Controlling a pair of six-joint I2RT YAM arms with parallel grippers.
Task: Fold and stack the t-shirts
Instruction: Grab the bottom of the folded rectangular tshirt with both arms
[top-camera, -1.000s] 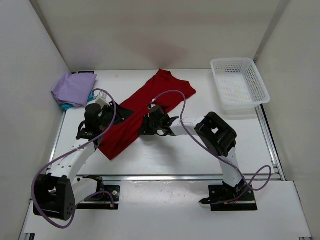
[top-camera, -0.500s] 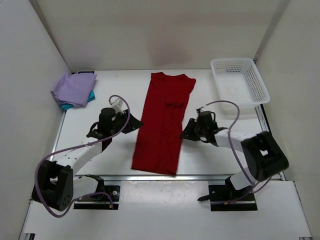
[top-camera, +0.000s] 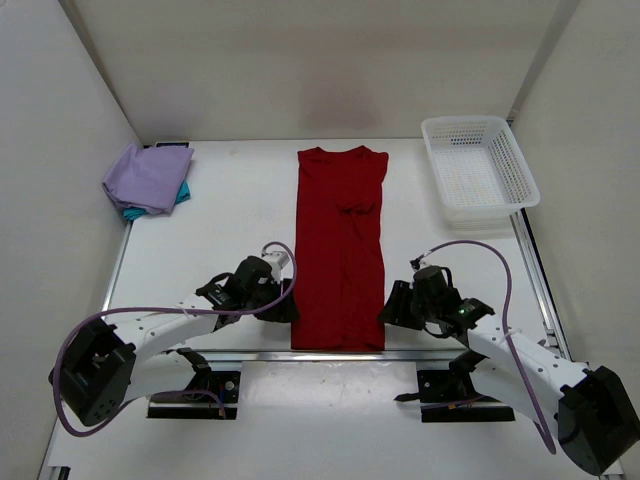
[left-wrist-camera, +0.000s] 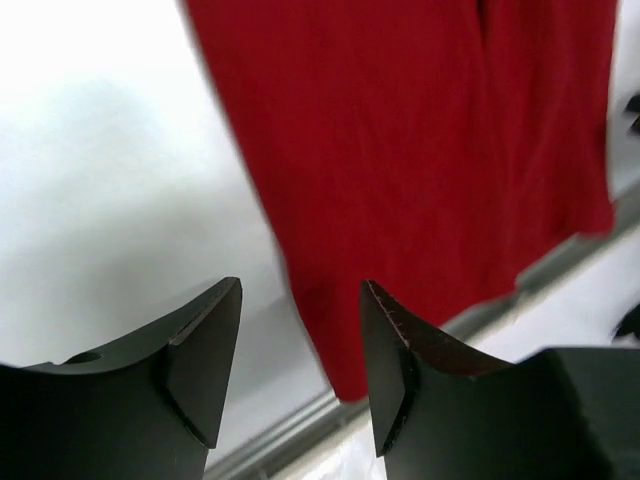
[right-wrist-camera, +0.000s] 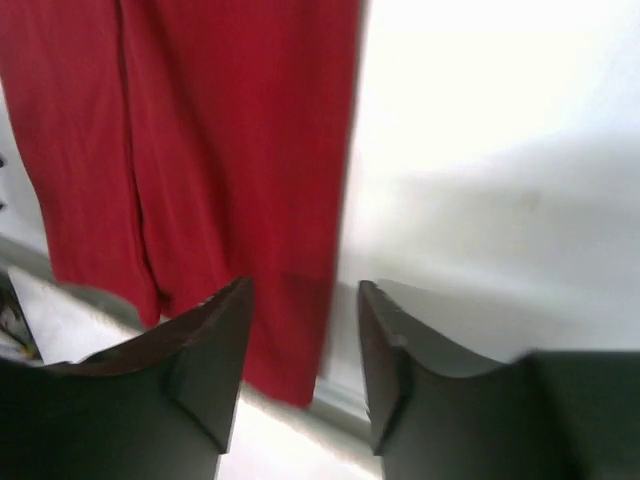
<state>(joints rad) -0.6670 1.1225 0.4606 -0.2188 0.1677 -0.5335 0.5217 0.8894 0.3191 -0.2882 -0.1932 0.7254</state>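
A white table (top-camera: 230, 200) boxed in by plain white walls holds everything. At its near edge the two arms reach low and inward, one to each side of the red shirt (top-camera: 340, 250).

The left gripper (left-wrist-camera: 300, 340) sits just beside the shirt's left hem corner, and the right gripper (right-wrist-camera: 303, 340) sits just beside the right one. Both have their jaws apart with nothing between them, and the cloth lies free on the table. That mirrored stance at the two bottom corners suggests they are placed to take the hem together, probably so it can be carried up toward the collar in one even fold.

The red shirt lies as a long, narrow strip down the middle of the table, with its hem close to the near edge and its neck toward the back wall. Its sides appear to be folded in already, leaving straight edges that should help the next fold come out square.

At the far left corner, well apart from the red shirt, the purple shirt (top-camera: 148, 177) rests folded on top of the teal shirt (top-camera: 183, 192). This looks like the stack the red one is meant to join. At the far right stands a white mesh basket (top-camera: 482, 212).
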